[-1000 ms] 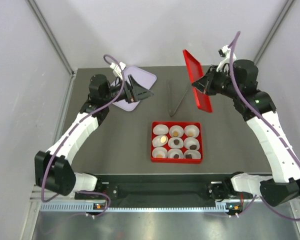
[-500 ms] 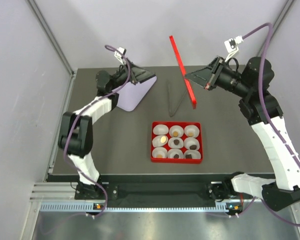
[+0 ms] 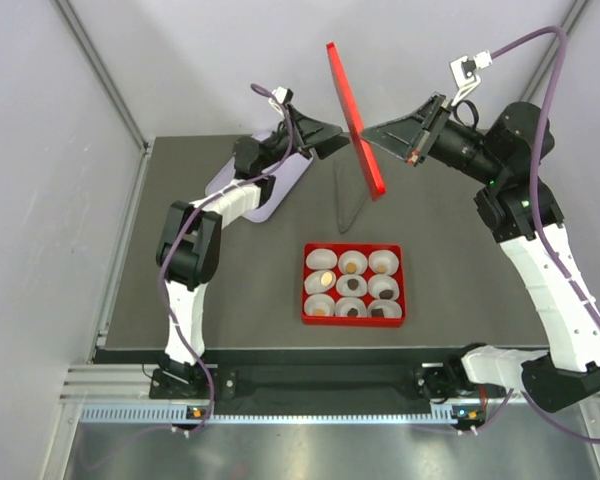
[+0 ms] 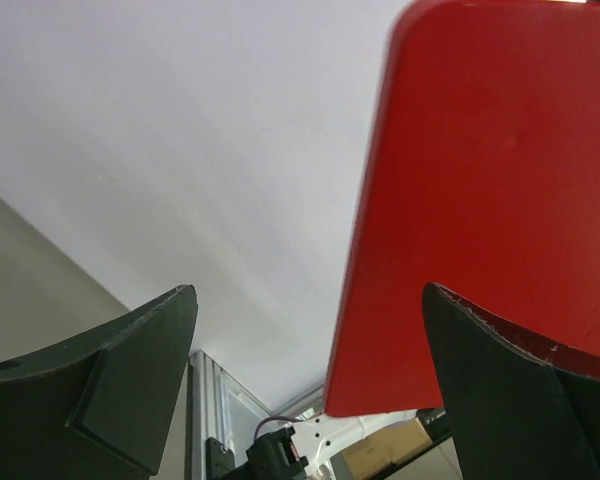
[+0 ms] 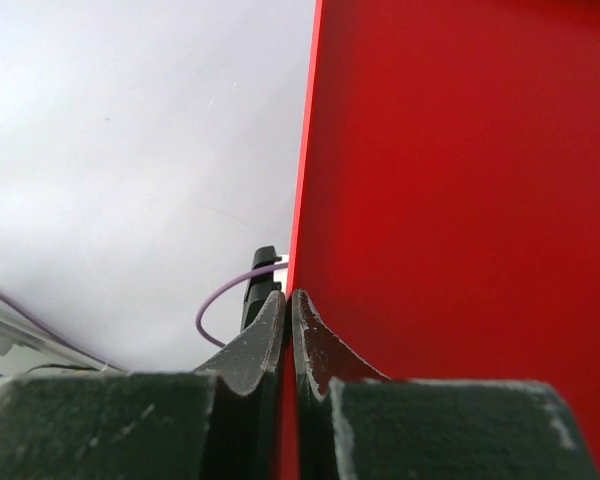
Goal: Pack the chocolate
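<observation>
The chocolate [image 3: 352,284], small dark and tan pieces, lies in white cups inside a red box [image 3: 305,285] at the table's middle. My right gripper [image 3: 368,133] is shut on the edge of a red lid [image 3: 352,120] and holds it on edge, high above the table's far part. In the right wrist view the fingertips [image 5: 290,300] pinch the lid [image 5: 460,200]. My left gripper [image 3: 332,138] is open and empty, raised just left of the lid. In the left wrist view the lid [image 4: 500,200] shows ahead of the open gripper [image 4: 310,300], towards its right finger.
Thin metal tongs [image 3: 345,195] lie on the table below the lid. A lilac tray [image 3: 250,190] lies at the back left under the left arm. White walls close the back and both sides.
My right gripper has raised the red lid higher and moved it left. My left arm has swung up and to the right, off the lilac tray, up to the lid.
</observation>
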